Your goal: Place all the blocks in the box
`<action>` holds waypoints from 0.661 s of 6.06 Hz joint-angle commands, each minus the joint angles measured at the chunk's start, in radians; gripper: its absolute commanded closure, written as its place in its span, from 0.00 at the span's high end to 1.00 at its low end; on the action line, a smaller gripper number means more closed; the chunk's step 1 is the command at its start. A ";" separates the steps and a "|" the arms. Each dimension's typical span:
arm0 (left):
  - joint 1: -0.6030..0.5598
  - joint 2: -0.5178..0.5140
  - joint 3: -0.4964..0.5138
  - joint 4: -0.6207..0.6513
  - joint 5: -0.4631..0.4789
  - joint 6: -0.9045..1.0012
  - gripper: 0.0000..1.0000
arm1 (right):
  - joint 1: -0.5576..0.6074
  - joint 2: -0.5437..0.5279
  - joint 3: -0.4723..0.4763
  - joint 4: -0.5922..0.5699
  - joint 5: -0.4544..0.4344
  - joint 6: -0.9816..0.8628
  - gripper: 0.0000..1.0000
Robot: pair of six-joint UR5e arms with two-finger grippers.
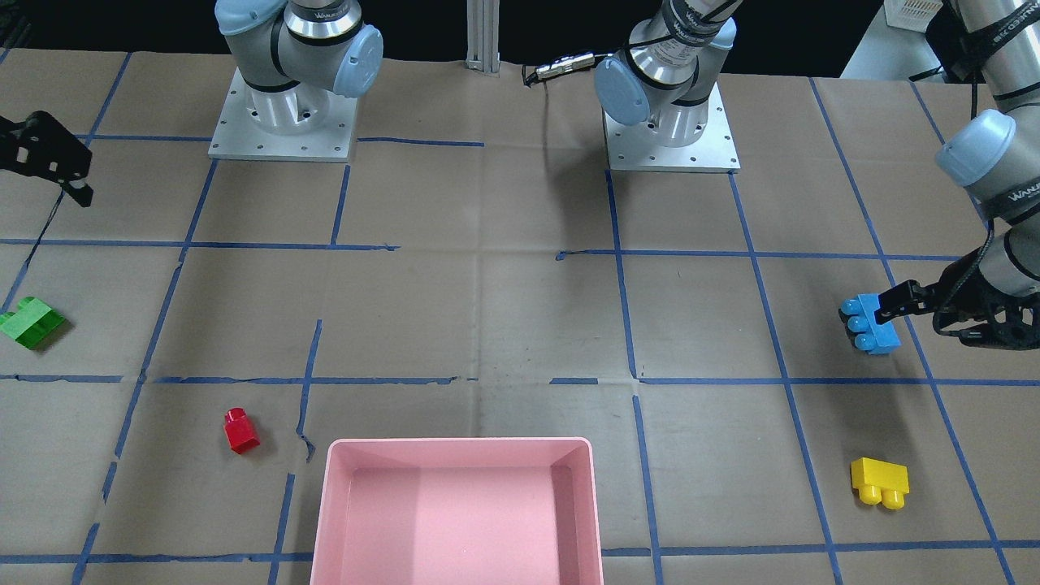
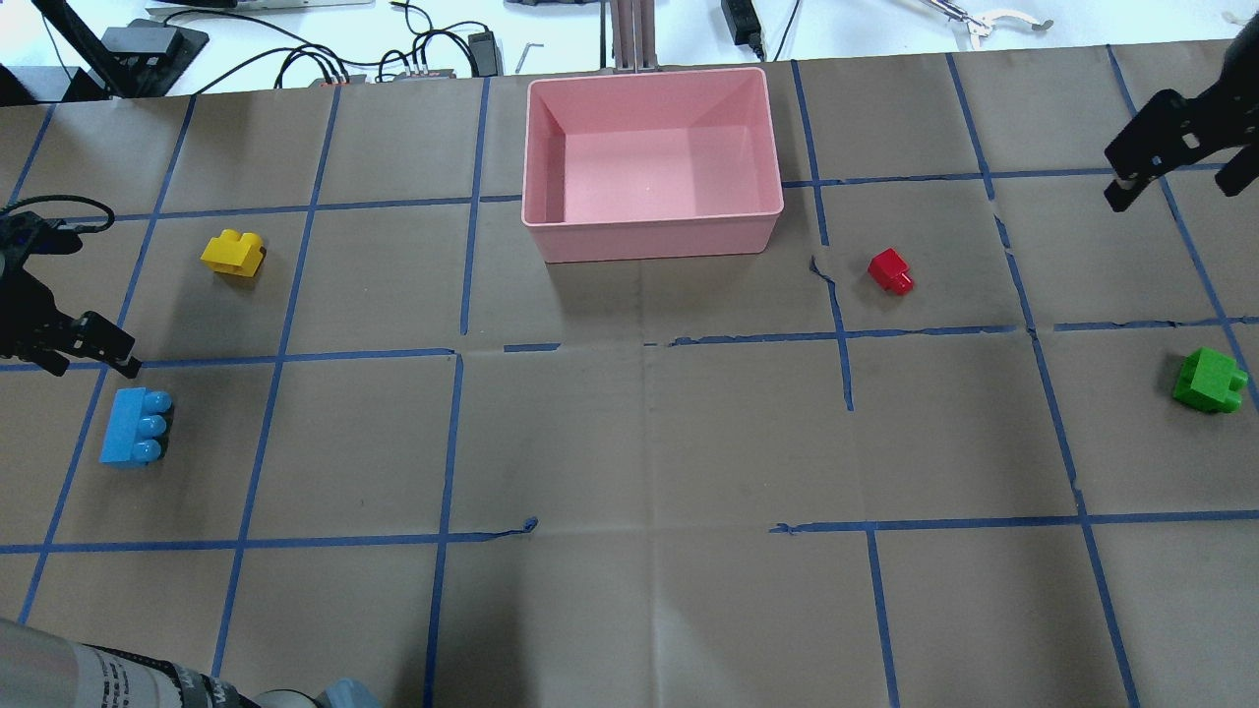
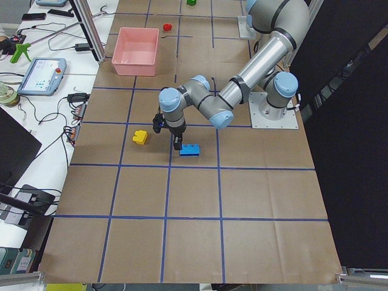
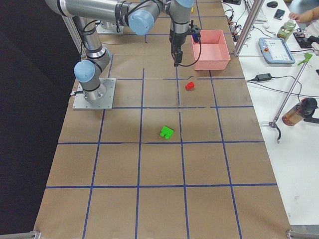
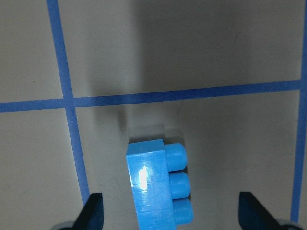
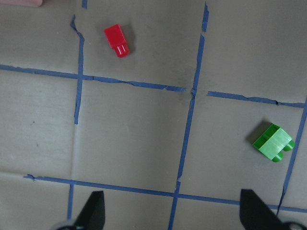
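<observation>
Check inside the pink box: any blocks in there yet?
The box is bare inside; blue, yellow, red and green blocks lie outside on the table. Nothing covers any part of its floor.
</observation>
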 commanded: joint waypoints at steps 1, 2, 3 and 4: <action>0.006 -0.059 -0.021 0.064 0.001 -0.006 0.99 | -0.162 0.017 0.006 0.003 -0.002 -0.378 1.00; 0.006 -0.103 -0.021 0.065 0.014 0.002 0.99 | -0.228 0.020 0.037 0.000 0.001 -0.566 1.00; 0.006 -0.113 -0.018 0.056 0.043 -0.003 0.99 | -0.274 0.020 0.069 -0.005 0.001 -0.709 1.00; 0.006 -0.121 -0.024 0.051 0.045 0.000 0.99 | -0.317 0.026 0.103 -0.049 0.003 -0.817 1.00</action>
